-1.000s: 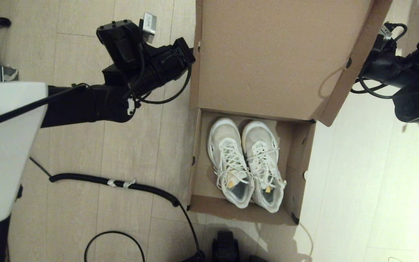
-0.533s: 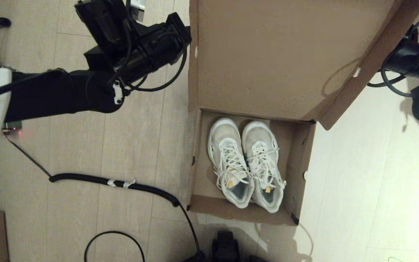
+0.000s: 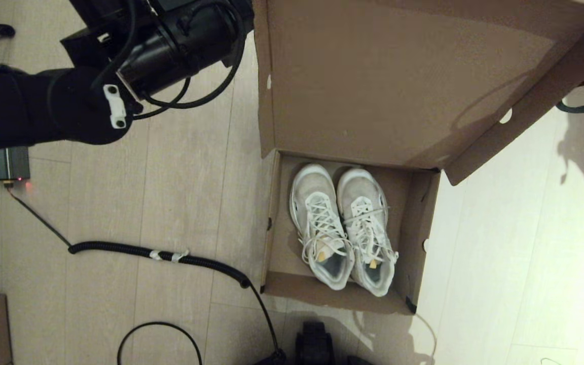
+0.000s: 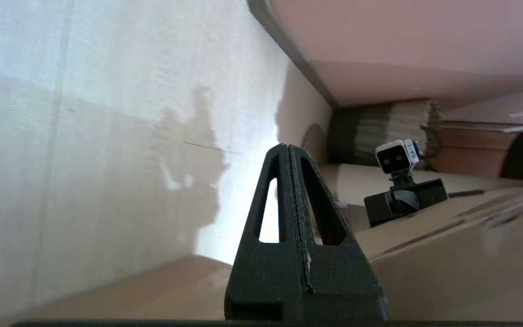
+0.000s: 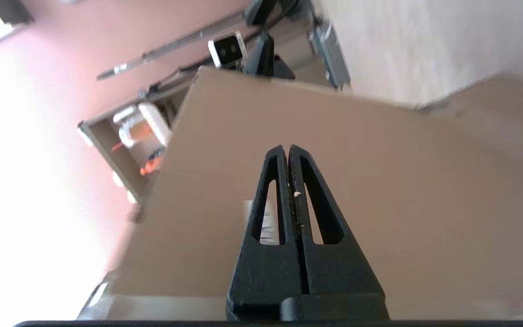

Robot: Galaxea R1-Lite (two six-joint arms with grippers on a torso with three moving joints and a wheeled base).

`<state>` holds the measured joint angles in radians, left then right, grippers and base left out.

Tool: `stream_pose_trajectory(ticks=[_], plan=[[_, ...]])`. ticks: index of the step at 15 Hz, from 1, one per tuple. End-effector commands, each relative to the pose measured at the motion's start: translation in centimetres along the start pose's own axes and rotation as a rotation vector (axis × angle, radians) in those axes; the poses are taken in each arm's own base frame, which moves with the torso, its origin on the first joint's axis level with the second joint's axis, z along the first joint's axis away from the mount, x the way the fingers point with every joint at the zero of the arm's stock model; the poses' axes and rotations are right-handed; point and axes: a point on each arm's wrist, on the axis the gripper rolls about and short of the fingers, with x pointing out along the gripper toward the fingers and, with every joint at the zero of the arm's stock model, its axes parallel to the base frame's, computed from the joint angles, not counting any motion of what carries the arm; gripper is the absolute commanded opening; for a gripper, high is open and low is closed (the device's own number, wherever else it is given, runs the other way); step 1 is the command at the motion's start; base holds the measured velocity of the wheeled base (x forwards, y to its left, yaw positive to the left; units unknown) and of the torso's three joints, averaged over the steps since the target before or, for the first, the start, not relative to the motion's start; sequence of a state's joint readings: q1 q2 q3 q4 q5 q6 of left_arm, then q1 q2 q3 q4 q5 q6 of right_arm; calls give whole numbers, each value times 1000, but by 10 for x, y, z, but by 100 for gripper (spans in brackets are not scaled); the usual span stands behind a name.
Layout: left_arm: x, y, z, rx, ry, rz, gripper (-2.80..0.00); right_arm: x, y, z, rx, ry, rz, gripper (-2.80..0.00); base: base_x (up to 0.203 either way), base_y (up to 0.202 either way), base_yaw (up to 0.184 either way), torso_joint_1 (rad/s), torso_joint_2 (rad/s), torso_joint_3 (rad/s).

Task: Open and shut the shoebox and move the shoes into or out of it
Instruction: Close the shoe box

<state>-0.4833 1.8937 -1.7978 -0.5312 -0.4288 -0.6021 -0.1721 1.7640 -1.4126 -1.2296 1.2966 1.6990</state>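
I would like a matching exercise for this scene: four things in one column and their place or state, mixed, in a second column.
1. shoes
2. lid
3. left pincer
4. coiled cable

a. shut, holding nothing
b. lying on the floor beside the box
c. raised open
d. side by side inside the box

Pairs: 1-d, 2-c, 3-a, 4-b

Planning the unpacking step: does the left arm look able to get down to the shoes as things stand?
Probably yes. The shoebox lid stands raised, leaving the shoes uncovered from above. The left gripper is shut, up beside the lid, so it must open first.
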Motion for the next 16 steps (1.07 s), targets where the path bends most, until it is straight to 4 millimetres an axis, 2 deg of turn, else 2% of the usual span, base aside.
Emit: stream_pose_trajectory(ticks=[1,6,11,16], plan=[[-16,-23,14,4,-15,-25,-280,-3,29,-13,-29,22,5,-280,0,0,0,0,0,0],[-49,-47,5,-32,42,-20,-280,-15,45,-52,35,104,-28,-280,0,0,0,0,0,0],[-72,-58,-7,-65,94,-12,-280,-26,50,-93,85,151,-43,-280,0,0,0,0,0,0],[-89,-70,-34,-109,169,-33,-280,-38,59,-142,122,188,-53,-280,0,0,0,0,0,0]])
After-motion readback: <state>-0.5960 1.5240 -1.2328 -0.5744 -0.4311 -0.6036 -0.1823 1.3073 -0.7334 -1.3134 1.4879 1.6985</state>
